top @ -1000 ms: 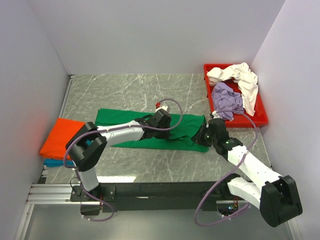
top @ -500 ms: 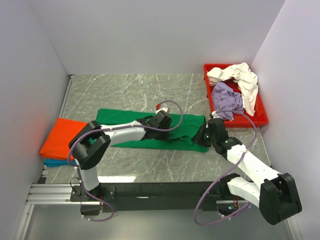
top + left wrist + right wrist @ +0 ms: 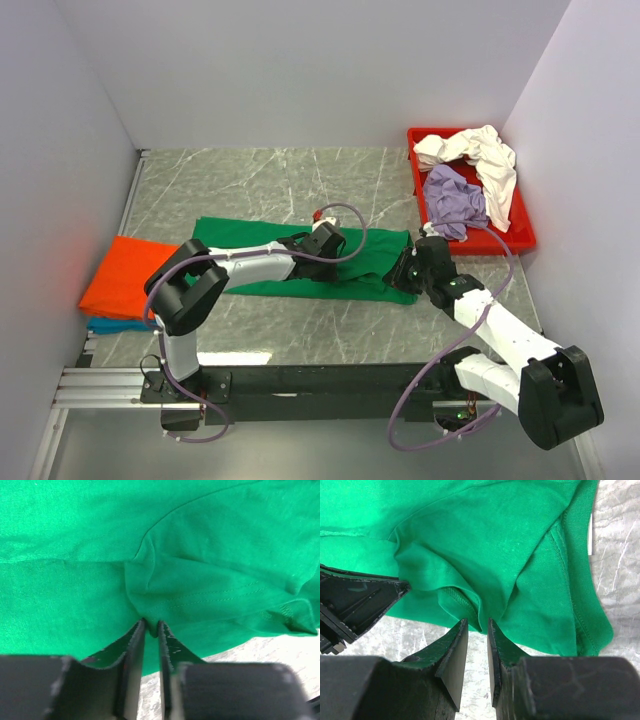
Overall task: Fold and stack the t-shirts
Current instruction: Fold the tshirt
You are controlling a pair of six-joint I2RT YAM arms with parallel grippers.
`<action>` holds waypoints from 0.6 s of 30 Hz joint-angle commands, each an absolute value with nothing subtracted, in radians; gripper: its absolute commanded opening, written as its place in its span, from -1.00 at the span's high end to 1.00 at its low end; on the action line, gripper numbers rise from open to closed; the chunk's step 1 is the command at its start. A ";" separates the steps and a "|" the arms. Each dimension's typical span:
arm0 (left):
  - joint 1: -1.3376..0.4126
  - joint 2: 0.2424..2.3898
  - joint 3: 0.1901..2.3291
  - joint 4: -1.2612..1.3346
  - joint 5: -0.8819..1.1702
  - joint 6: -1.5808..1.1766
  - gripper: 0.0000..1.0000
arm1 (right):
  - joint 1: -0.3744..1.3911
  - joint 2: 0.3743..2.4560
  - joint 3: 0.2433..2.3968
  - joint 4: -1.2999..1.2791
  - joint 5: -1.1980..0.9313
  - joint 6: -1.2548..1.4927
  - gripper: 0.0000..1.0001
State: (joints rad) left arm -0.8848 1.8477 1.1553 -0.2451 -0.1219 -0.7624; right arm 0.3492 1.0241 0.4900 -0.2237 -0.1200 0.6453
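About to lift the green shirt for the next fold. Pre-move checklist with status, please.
1. Grip of left gripper: ok, jaws pinch a puckered fold of the green t-shirt.
2. Grip of right gripper: cannot tell, only a fold edge reaches its jaws.
3. Cloth lying flat: not ok, bunched by both grippers.
4. Stack spot: ok, orange t-shirt folded on teal t-shirt.
5. Other shirts clear: ok, cream-white t-shirt and lavender t-shirt sit in the red tray.

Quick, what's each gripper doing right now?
Left gripper: closed, pinching the green shirt.
Right gripper: part open at the green shirt's fold.
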 commanded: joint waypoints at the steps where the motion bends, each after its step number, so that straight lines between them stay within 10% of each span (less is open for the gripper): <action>1: -0.884 1.848 1.201 -0.236 -0.136 -0.778 0.61 | 0.354 1.020 0.511 -0.184 -0.107 0.634 0.41; 18: -0.833 1.756 1.155 -0.273 -0.149 -0.793 0.98 | 0.354 1.031 0.502 -0.173 -0.104 0.637 0.41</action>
State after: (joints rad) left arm -0.8494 1.8229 1.1648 -0.2771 -0.1360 -0.7841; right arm 0.3492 1.0252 0.4900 -0.2169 -0.1196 0.6453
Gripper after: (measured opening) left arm 0.022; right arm 0.296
